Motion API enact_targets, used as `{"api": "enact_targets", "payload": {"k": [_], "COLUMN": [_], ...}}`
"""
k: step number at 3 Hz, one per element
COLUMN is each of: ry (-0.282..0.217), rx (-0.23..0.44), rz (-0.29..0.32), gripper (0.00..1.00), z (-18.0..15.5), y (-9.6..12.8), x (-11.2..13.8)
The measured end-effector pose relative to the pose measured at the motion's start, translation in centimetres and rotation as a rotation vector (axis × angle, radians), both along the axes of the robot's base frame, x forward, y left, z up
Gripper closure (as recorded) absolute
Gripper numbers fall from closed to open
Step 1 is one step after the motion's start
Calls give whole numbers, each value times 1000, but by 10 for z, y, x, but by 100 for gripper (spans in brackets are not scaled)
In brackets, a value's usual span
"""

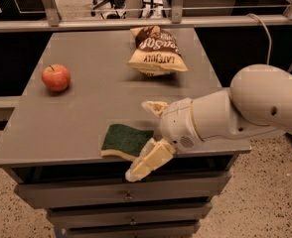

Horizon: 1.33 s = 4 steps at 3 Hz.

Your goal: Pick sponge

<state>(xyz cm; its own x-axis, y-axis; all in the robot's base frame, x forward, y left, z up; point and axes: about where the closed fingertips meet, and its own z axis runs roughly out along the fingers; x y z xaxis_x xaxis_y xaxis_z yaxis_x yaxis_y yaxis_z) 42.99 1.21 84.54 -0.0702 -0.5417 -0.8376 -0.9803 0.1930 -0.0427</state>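
The sponge point(125, 141), dark green on top with a pale yellow foam layer, lies flat near the front edge of the grey table point(96, 103). My gripper point(145, 138) is right beside its right end, with the jaws open. One cream finger point(148, 161) reaches over the table's front edge just right of the sponge's front corner. The other finger point(154, 106) sits behind the sponge's right end. The sponge's right edge lies between them. The white arm point(235, 114) comes in from the right.
A red apple point(55, 77) sits at the table's left. A brown-and-cream chip bag point(155, 51) lies at the back centre. Drawers point(128, 195) are below the table top. A metal rail point(136, 23) runs behind the table.
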Motion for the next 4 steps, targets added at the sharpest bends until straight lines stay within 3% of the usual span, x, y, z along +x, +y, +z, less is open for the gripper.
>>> {"api": "enact_targets", "payload": {"k": [2, 3, 4], "ry": [16, -7, -89], "rx": [0, 2, 99], "rz": [48, 70, 102], "gripper": [64, 88, 100], "z": [-17, -9, 31], "y": [11, 15, 10], "x": [5, 7, 33]}}
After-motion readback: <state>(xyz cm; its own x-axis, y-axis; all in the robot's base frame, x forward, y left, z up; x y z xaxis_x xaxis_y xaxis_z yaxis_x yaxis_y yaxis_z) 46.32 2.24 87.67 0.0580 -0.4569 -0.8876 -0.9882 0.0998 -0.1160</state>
